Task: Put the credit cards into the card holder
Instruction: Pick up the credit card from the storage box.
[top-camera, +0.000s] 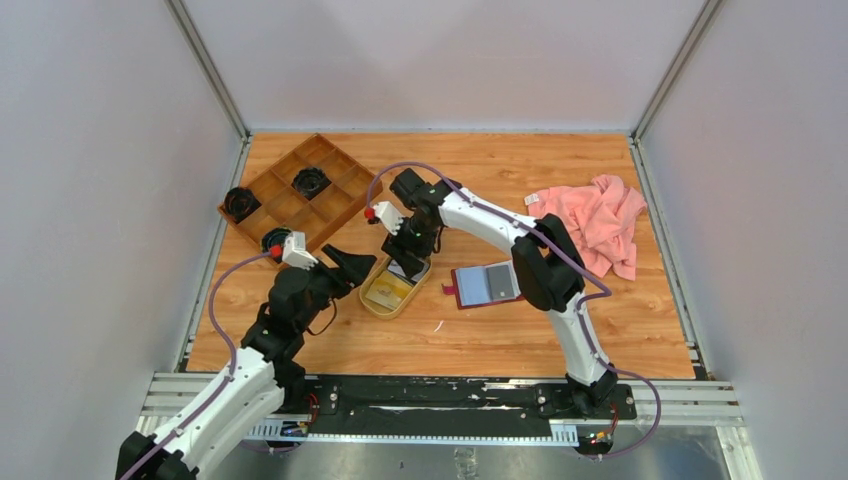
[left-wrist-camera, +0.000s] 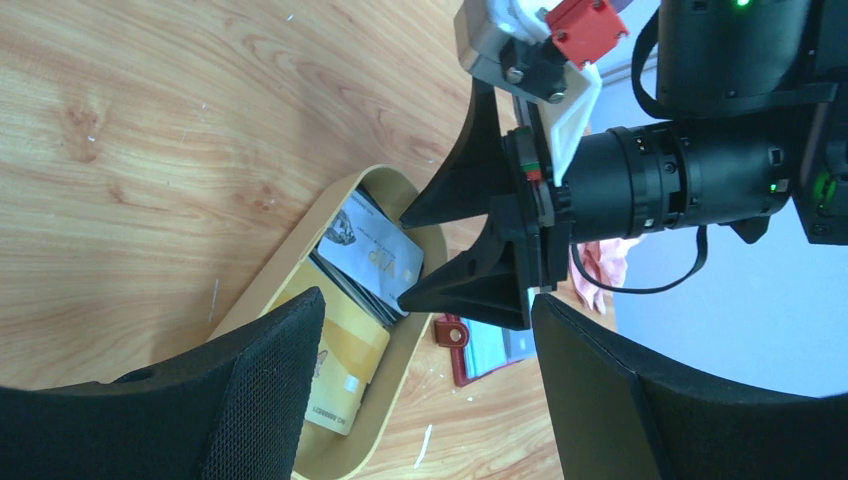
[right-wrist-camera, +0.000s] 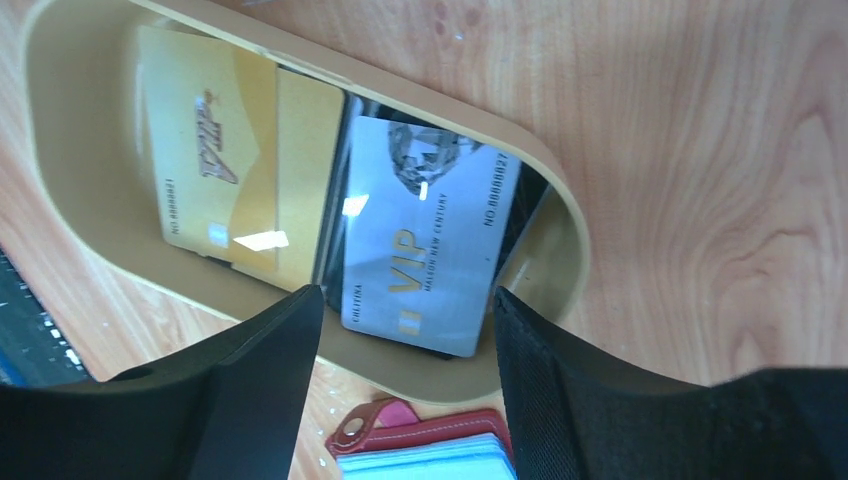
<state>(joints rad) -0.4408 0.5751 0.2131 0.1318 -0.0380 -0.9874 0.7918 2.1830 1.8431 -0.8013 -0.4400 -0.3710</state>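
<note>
The credit cards lie in an oval tan tray (top-camera: 377, 300): a gold card (right-wrist-camera: 225, 170) and a silver VIP card (right-wrist-camera: 430, 230), with dark cards under them. My right gripper (right-wrist-camera: 408, 292) is open just above the silver card (left-wrist-camera: 380, 255), one finger on each side, nothing held. The right gripper (top-camera: 407, 262) hangs over the tray's far end. The card holder (top-camera: 487, 284), dark red with a grey-blue inside, lies open on the table right of the tray. My left gripper (left-wrist-camera: 428, 300) is open and empty at the tray's near-left side, next to the gold card (left-wrist-camera: 345, 365).
A brown compartmented wooden box (top-camera: 300, 195) holding black round objects stands at the back left. A pink cloth (top-camera: 595, 225) lies crumpled at the back right. The two grippers are close together over the tray rim (right-wrist-camera: 560, 230).
</note>
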